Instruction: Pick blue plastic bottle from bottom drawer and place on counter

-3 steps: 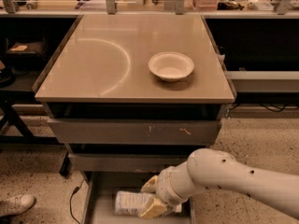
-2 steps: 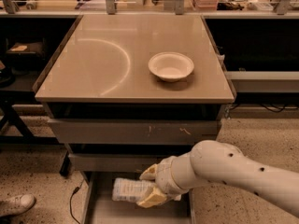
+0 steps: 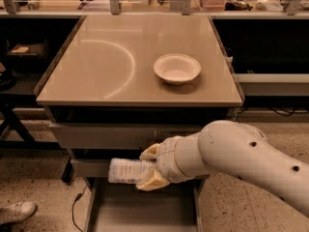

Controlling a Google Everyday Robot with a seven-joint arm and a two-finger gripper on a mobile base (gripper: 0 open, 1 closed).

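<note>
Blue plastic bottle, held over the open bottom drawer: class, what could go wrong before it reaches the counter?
1. The end effector grips the blue plastic bottle at one end, below the counter edge; rising straight, it could catch the upper drawer fronts or overhang.
2. The white bowl sits on the counter's right half; placing there might knock it.

Hand (image 3: 146,169), gripping bottle (image 3: 124,170), before drawer fronts (image 3: 96,135); counter (image 3: 106,66) free beside bowl (image 3: 176,68).
</note>
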